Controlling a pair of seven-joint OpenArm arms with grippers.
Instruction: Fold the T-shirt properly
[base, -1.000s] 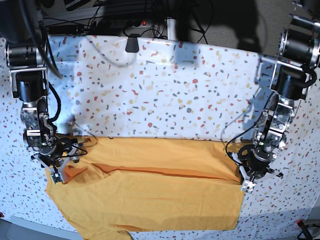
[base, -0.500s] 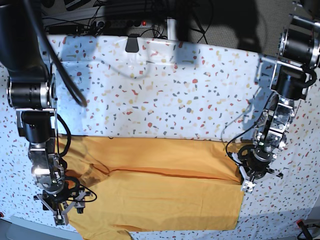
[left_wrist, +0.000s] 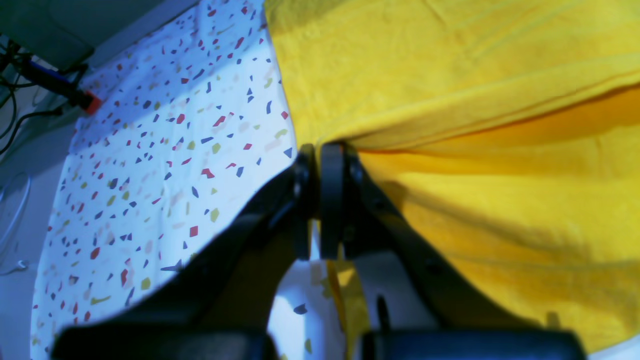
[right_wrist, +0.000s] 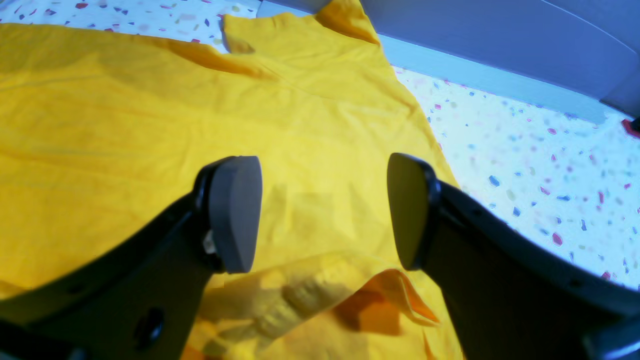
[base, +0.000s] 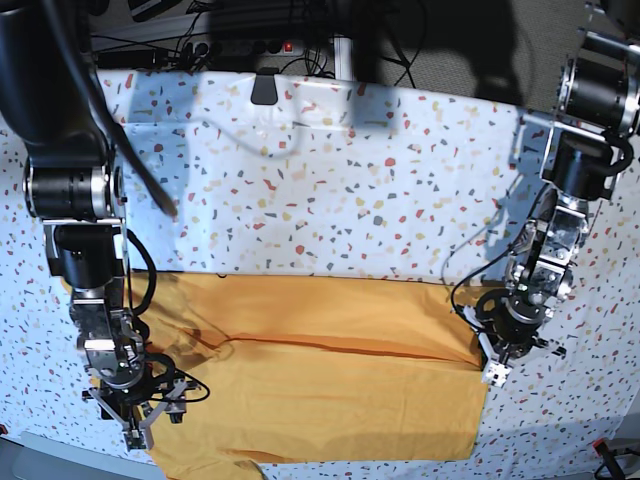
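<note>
Right pincer (right_wrist: 320, 215) spread wide, above rumpled T-shirt (right_wrist: 150, 125)

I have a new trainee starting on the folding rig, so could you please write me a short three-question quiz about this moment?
1. True or false: the left gripper is shut on the T-shirt, pinching an edge fold.
2. How do the right gripper's jaws stand? A) shut on cloth B) open above the shirt C) open over bare tablecloth
3. Fill in: the shirt lies on a speckled ____.

Key:
1. True; in the left wrist view the pads meet where the fabric gathers.
2. B
3. tablecloth
</note>
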